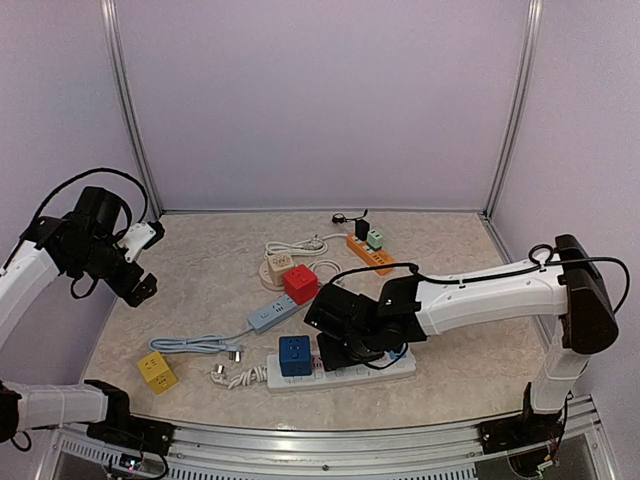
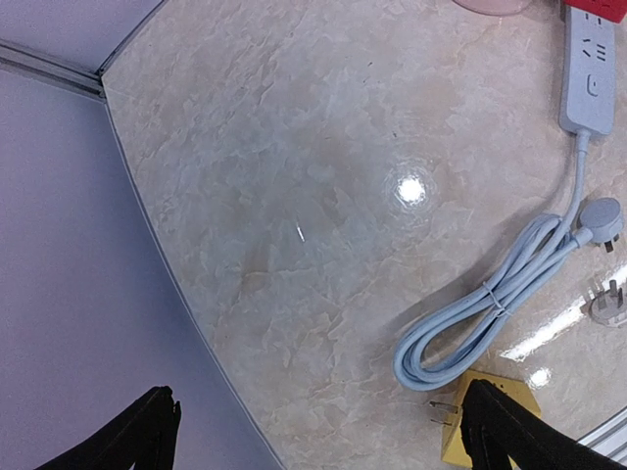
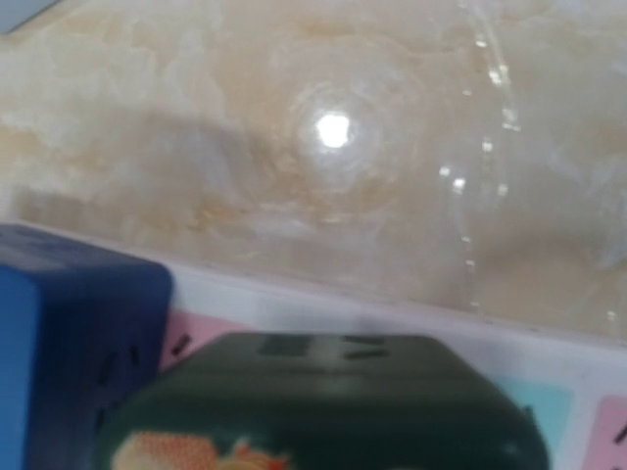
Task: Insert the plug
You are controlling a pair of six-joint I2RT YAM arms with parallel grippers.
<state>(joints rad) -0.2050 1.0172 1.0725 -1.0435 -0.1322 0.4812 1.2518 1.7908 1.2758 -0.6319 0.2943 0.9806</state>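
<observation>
A white power strip (image 1: 385, 368) lies at the front middle of the table with a blue cube adapter (image 1: 294, 355) plugged into its left part. My right gripper (image 1: 347, 343) is low over the strip, right of the blue cube, shut on a dark green adapter plug (image 3: 323, 401). In the right wrist view the plug sits on the strip's face (image 3: 411, 318), with the blue cube (image 3: 69, 333) at its left; my fingers are hidden there. My left gripper (image 1: 137, 268) hangs high at the far left, open and empty, its fingertips (image 2: 147, 431) wide apart.
A yellow cube adapter (image 1: 157, 372) and a grey-blue strip (image 1: 274, 313) with coiled cable (image 2: 490, 304) lie left of centre. A red cube (image 1: 299, 284), a round beige socket (image 1: 279, 266) and an orange strip (image 1: 370, 254) with small cubes sit behind. The white strip's plug (image 1: 225, 376) lies loose.
</observation>
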